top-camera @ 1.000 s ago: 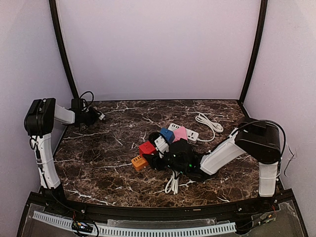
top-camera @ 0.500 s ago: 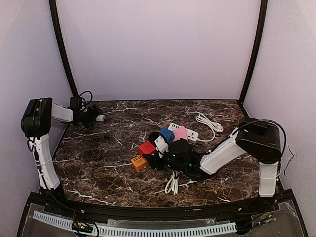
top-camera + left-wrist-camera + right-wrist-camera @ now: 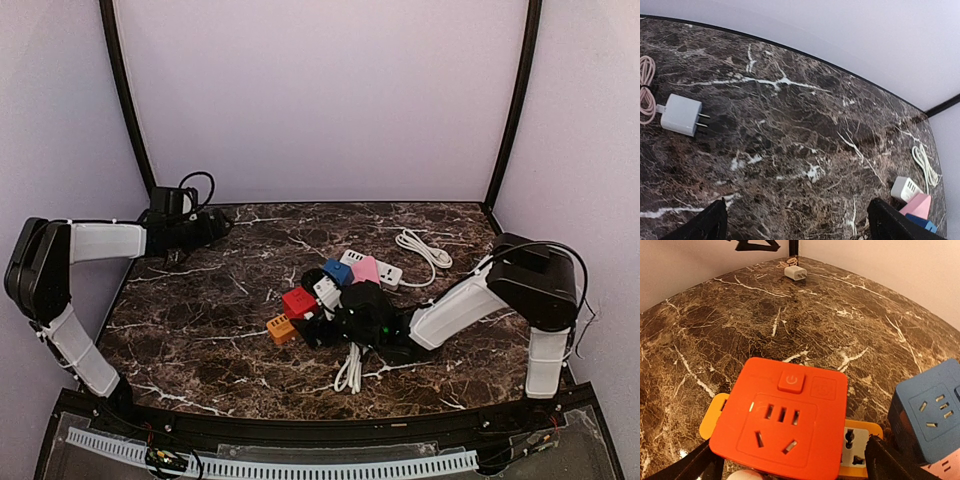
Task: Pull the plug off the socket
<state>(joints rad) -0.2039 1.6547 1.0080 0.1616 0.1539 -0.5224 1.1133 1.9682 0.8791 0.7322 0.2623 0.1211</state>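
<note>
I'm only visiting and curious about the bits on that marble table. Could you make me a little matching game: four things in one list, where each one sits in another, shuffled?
Things
1. white plug
2. red socket cube
3. blue socket cube
4. white cord

Places
A. looped near the back right of the table
B. lying apart by itself, prongs bare
C. just right of the red one in the right wrist view
D. front and centre in the right wrist view, an orange piece poking out beside it

Pairs: 1-B, 2-D, 3-C, 4-A
</note>
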